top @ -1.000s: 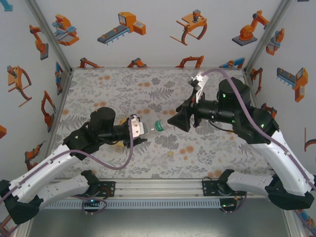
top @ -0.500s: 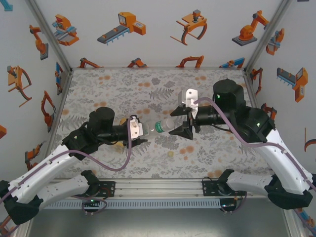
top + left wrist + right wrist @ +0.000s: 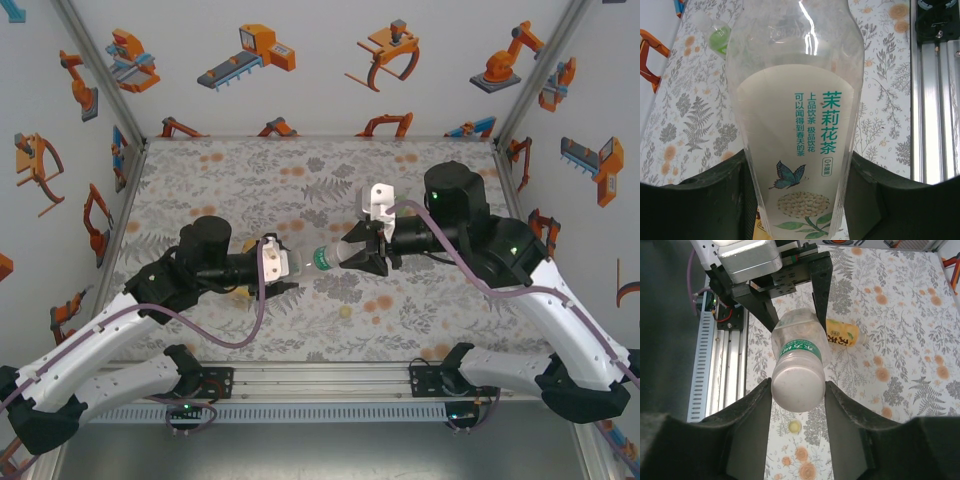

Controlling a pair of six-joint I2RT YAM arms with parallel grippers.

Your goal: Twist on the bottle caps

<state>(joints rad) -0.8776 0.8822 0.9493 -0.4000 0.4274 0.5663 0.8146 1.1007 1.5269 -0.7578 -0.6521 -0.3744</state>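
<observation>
The clear bottle [image 3: 800,125] is held tilted, mouth end up, above the bench [image 3: 300,170], near the middle of it. In the top view its mouth end points to 3 o'clock. The label is white, with green letters and a blue butterfly.

The left pincer [image 3: 283,268] reaches in from 9 o'clock and is closed on the wide body of this bottle. In the left wrist view its two dark fingers [image 3: 715,195] press on both sides of the label.

The right pincer [image 3: 352,258] comes from 3 o'clock and meets the bottle at the mouth end. In the right wrist view the white cap [image 3: 797,385] sits on this end, just after a green band [image 3: 799,351] around the neck. One finger touches the cap on each side, so this pincer grips the white cap. I cannot tell how far the cap is turned on.

The yellow-orange juice bottle [image 3: 842,335] lies on its side on the bench, at about 8 o'clock from the left pincer in the top view, partly under that arm. The pale yellow cap [image 3: 794,427] lies alone on the bench, at 6 o'clock from the white cap and well apart from it.

In the left wrist view a small green object [image 3: 719,39] lies on the bench at 10 o'clock from the clear bottle. It is blurred and I cannot tell what it is.
</observation>
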